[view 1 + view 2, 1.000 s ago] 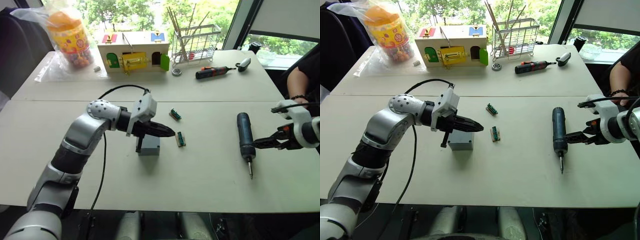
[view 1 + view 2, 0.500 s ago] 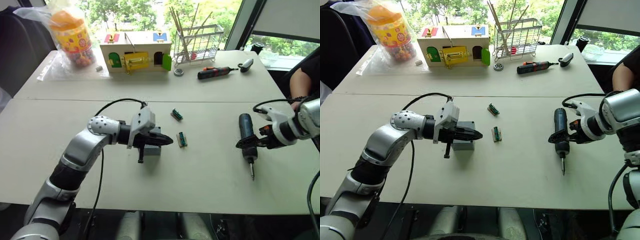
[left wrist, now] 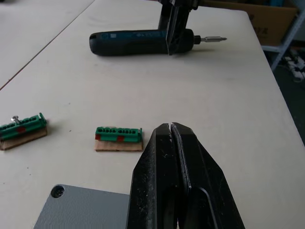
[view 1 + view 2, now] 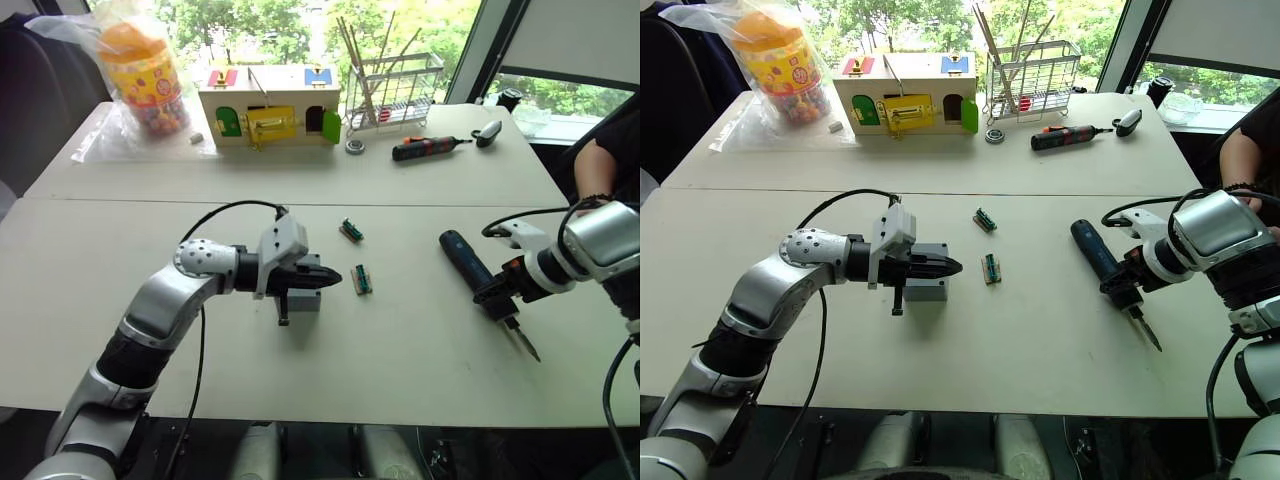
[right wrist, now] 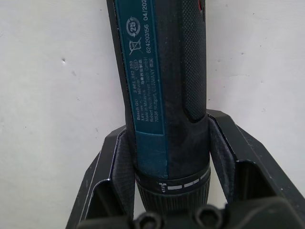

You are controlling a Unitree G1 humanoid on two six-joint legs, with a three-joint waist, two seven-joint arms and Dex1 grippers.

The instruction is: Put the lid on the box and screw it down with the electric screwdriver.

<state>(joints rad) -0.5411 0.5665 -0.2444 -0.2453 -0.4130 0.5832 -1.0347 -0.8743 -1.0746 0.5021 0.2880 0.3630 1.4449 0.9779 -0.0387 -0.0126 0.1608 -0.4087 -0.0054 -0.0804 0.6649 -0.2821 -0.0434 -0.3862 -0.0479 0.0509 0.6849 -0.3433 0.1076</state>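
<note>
Nearest, on the right side of the counter (image 4: 1040, 370), the right end effector (image 4: 1127, 283) is clenched around the electric screwdriver (image 4: 1102, 262) near its bit end. The right wrist view shows the two fingers pressing the dark barrel from both sides. The tool lies slanted, its bit pointing away from the box (image 4: 925, 284) and toward the near edge.

To do this step well, I judge the grip should be held firm near the collar, the driver lifted clear of the counter, then turned so the bit faces down before it travels toward the box.

The box sits well apart from the driver, toward the robot's left. The left end effector (image 4: 950, 266) hovers over it with fingers pressed together on nothing. The lid (image 3: 86, 209) appears seated on the box, a screw hole at its corner. Just to the right of the box lie two green terminal blocks (image 4: 989, 268).
</note>
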